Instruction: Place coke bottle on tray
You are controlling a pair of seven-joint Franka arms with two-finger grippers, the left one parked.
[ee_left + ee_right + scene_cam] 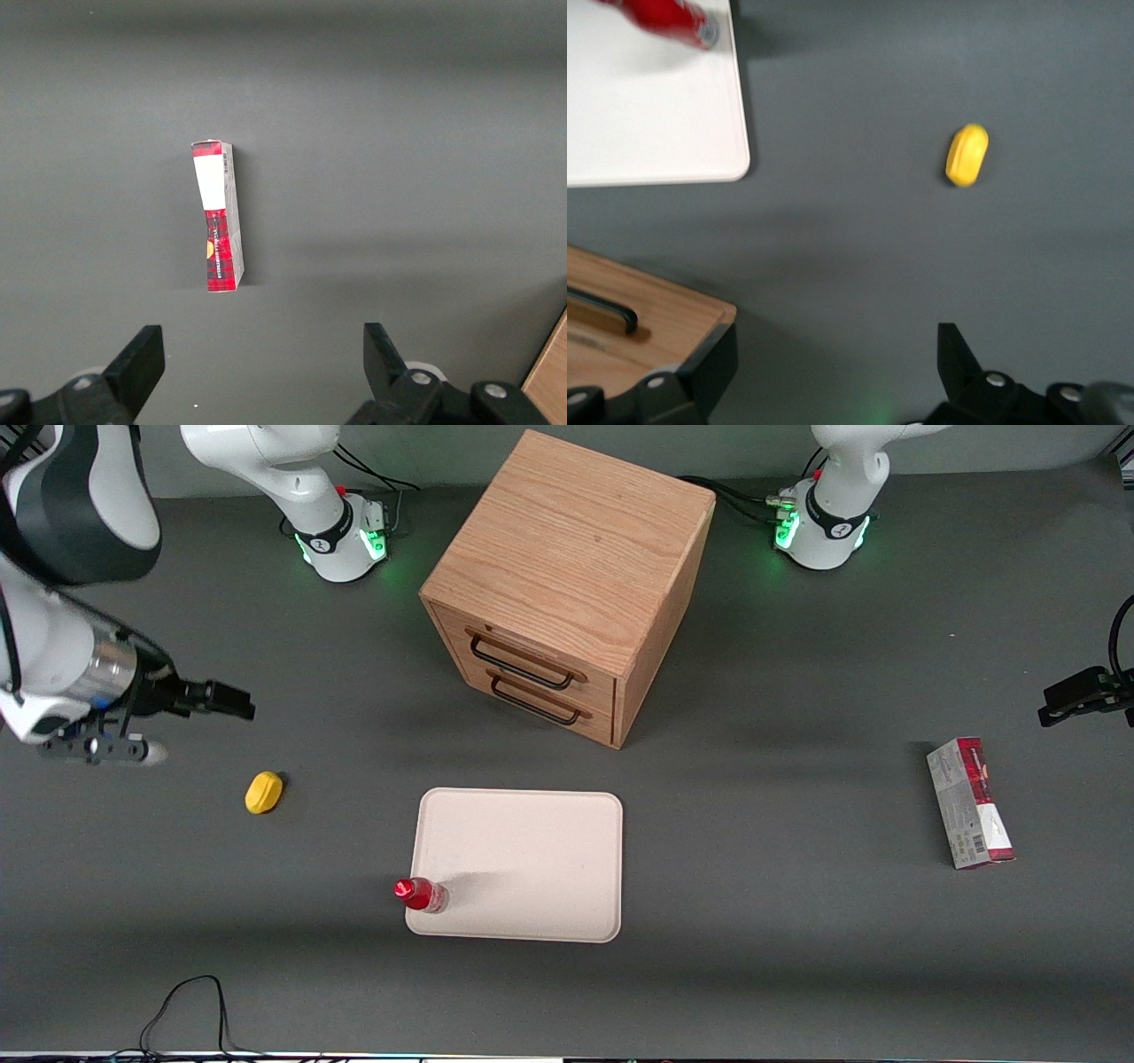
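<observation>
My gripper (232, 701) hangs above the desk (797, 921) at the working arm's end, jaws spread wide and empty. The coke bottle (422, 894) stands on the tray (532, 859), right at its corner nearest the front camera. The yellow lump (263, 792) sits between us, bare desk all around it.

You will find the coke bottle (422, 894) standing on the tray (532, 859), at the corner nearest the front camera on the working arm's side. The tray lies in front of the drawer cabinet (567, 584), nearer the camera. The yellow lump (264, 792) sits beside the tray, toward the working arm's end. The gripper (221, 700) hangs above the table near that lump, its fingers spread apart. The carton (970, 802) lies toward the parked arm's end.
</observation>
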